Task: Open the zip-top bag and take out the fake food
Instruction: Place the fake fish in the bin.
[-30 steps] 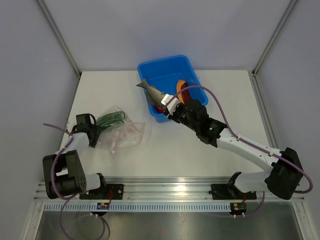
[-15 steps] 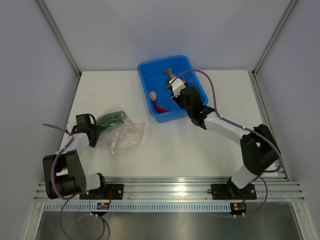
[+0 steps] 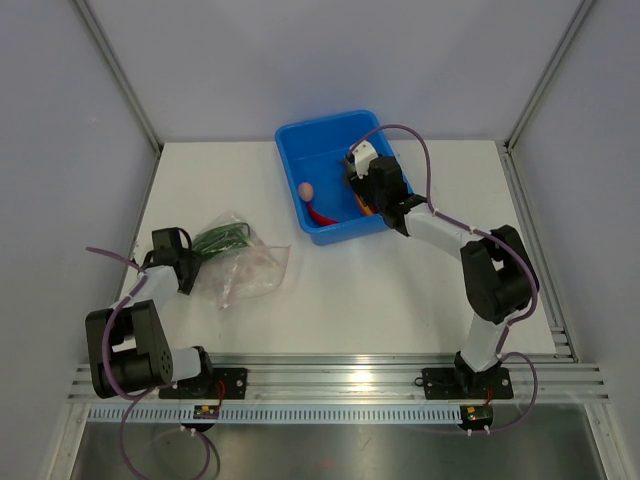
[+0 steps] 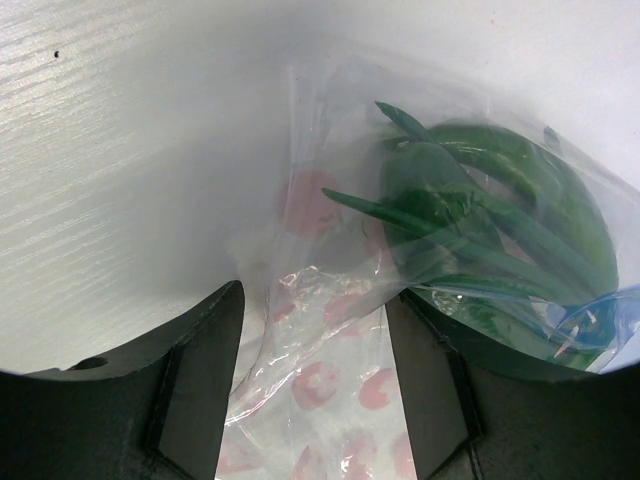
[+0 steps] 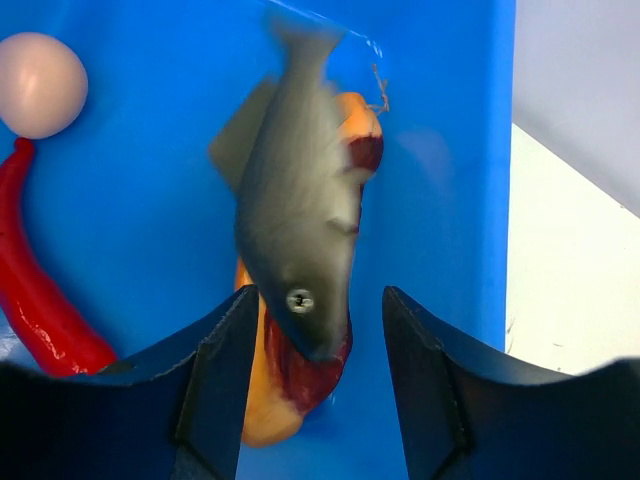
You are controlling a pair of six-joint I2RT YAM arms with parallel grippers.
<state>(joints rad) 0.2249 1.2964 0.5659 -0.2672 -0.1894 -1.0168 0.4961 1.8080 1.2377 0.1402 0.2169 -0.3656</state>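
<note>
Bag on counter: soft, crinkly, slippy, light. Onion inside. Left hand open, film between fingers. Best grab: zip edge. Right hand open over tub, fish loose below.

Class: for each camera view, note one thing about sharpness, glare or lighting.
Top external: evenly lit, sharp, soft shadows, glare on the metal rail. Left wrist: the zip-top bag looks hazy, the table washed out bright. Right wrist: the grey fish is smeared, tail most, the pink egg crisper.
</note>
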